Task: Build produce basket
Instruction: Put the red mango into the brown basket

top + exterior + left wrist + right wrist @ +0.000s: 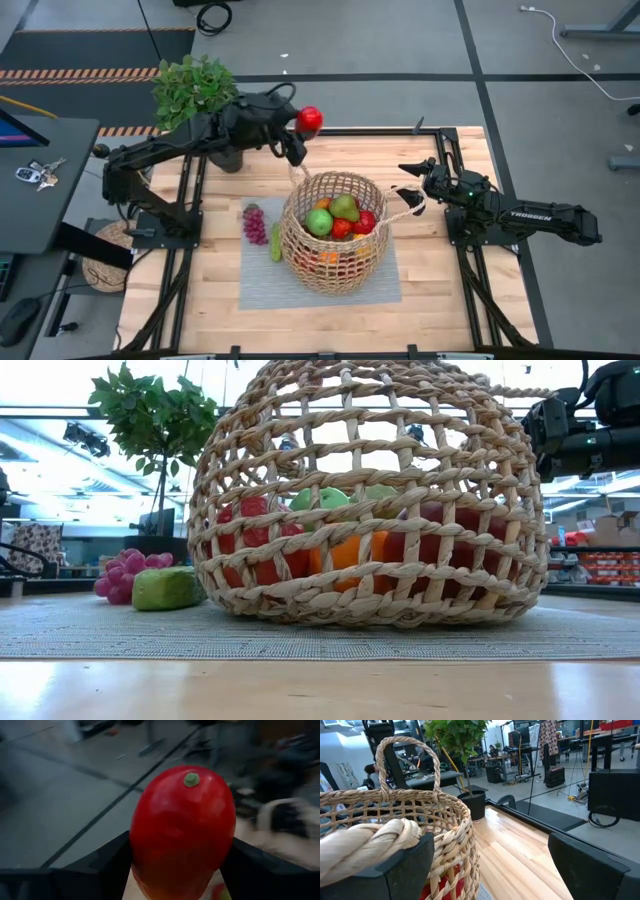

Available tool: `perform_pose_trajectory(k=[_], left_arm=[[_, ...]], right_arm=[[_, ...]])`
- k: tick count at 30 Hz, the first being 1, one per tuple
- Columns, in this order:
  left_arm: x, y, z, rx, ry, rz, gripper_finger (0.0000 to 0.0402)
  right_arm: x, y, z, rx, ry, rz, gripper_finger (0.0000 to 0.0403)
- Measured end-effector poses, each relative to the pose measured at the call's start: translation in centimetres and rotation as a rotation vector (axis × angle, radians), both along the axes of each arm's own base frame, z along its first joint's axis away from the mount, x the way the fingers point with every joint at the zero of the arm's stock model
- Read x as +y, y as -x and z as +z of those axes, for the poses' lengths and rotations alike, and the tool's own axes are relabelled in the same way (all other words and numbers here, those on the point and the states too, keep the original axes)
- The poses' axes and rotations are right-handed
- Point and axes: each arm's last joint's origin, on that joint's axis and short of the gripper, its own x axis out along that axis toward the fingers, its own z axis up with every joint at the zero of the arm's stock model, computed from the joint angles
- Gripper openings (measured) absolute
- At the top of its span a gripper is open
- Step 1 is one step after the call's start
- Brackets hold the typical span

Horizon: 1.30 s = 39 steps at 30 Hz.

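Observation:
The tan wicker basket stands tilted on a grey mat, with a green apple, a pear, red fruit and oranges inside; it also shows in the low view. My left gripper is shut on a red fruit with a green stem stub, in the air above the basket's far rim. My right gripper is open at the basket's right loop handle. Purple grapes and a green cucumber lie on the mat left of the basket. My left gripper pinches the red fruit's two sides between its two fingers, stem end pointing away from the wrist. The fruit is lifted clear of everything. My right gripper touches the basket's right handle: the thick rope lies on one finger, while the other finger stands well apart and free. The fingers come level from the table's right.
A leafy potted plant stands at the table's far left, behind my left arm. The basket's far loop handle stands up from its rim. Bare wood lies right of the mat.

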Motion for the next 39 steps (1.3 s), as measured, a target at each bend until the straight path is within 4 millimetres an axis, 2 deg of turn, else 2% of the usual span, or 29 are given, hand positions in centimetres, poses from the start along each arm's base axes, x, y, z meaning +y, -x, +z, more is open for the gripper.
perform_pose_trajectory(k=[5, 16, 21, 24, 31, 34, 39], left_arm=[[-1.6, -0.3, 1.5, -0.096, 0.036, -0.178, 0.0266], [-5.1, -1.0, 1.4, -0.103, 0.103, -0.43, 0.0268], [-6.0, -1.2, 1.6, -0.119, 0.095, -0.48, 0.027], [-6.5, -2.2, 1.0, -0.111, 0.088, -0.498, 0.0268], [-7.5, -5.9, -2.2, -0.024, 0.107, -0.526, 0.0269], [-7.8, -6.8, -2.9, -0.018, 0.088, -0.545, 0.0267], [-8.1, -7.1, -3.1, 0.002, 0.033, -0.575, 0.0266]], right_arm=[[0.0, 0.0, 0.0, 0.0, 0.0, 0.0, 0.0394], [0.0, 0.0, 0.0, 0.0, 0.0, 0.0, 0.0394], [0.0, 0.0, 0.0, 0.0, 0.0, 0.0, 0.0394], [0.0, 0.0, 0.0, 0.0, 0.0, 0.0, 0.0394], [0.0, 0.0, 0.0, -0.002, 0.001, 0.0, 0.0394], [0.0, 0.0, 0.0, -0.004, 0.001, 0.0, 0.0394], [0.0, 0.0, 0.1, -0.009, 0.003, 0.0, 0.0394]])
